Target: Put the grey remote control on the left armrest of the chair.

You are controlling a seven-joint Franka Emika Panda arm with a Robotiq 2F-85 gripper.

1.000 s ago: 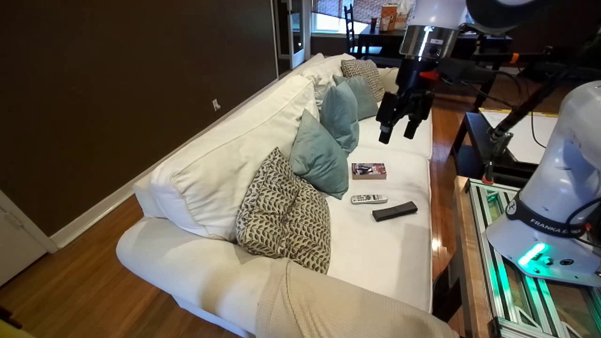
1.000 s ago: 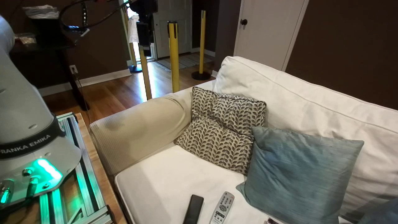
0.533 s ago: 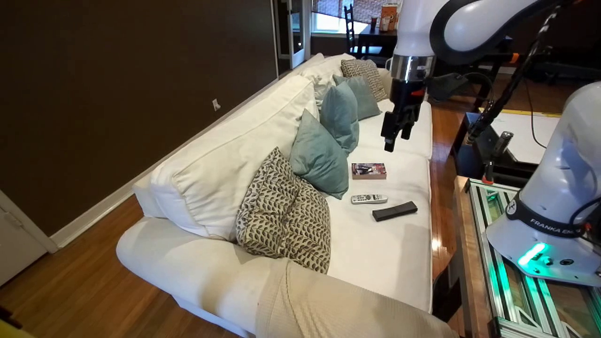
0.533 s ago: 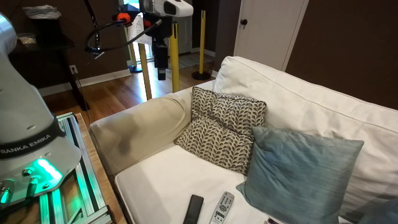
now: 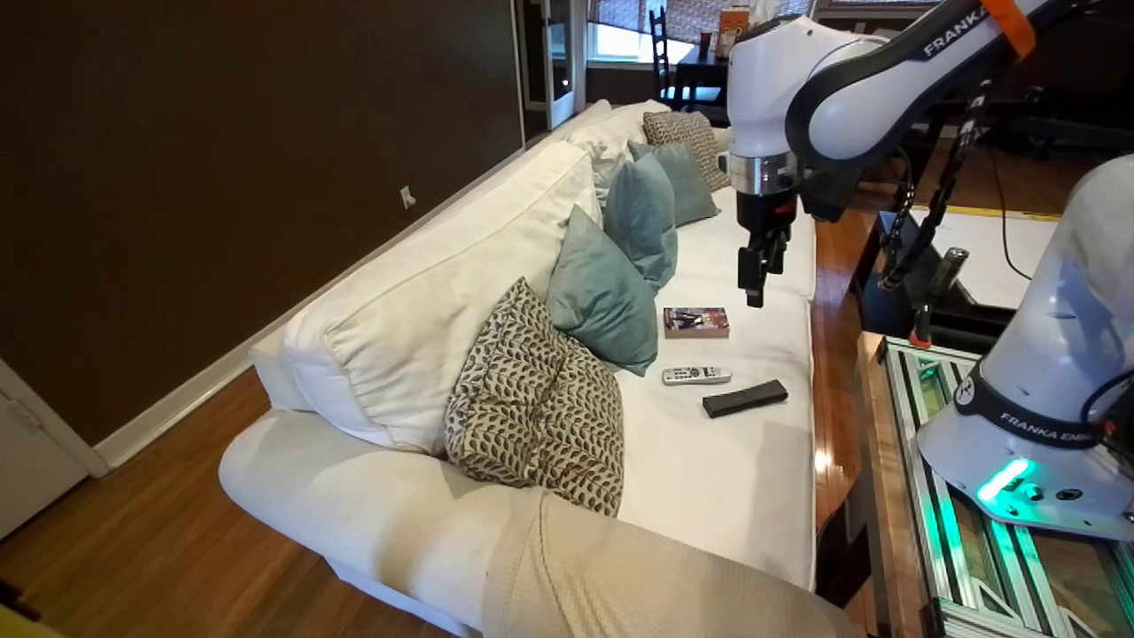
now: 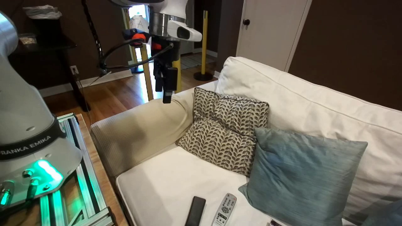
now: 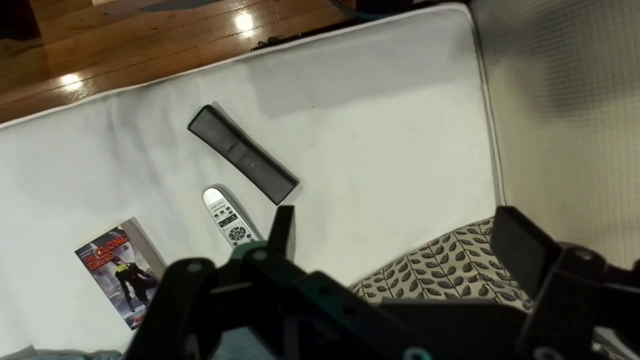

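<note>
The grey remote control (image 5: 696, 377) lies flat on the seat of the white sofa (image 5: 709, 478). It also shows in an exterior view (image 6: 224, 209) and in the wrist view (image 7: 230, 217), where a finger hides its lower end. The left armrest (image 5: 372, 496) is the padded roll at the sofa's end, partly under a beige cover; it also shows in an exterior view (image 6: 141, 131) and at the right of the wrist view (image 7: 570, 155). My gripper (image 5: 765, 283) points down above the seat, apart from the remote. In the wrist view its fingers (image 7: 395, 215) are wide apart with nothing between them.
A black remote bar (image 7: 243, 155) lies beside the grey one. A book (image 5: 696, 323) lies on its other side. A leaf-patterned pillow (image 6: 226, 128) leans by the armrest, and a teal pillow (image 6: 304, 175) leans next to it. The robot's table (image 5: 895, 496) stands before the sofa.
My arm has come down and swung in over the seat, the gripper now pointing straight down. The remotes, book and pillows have not moved.
</note>
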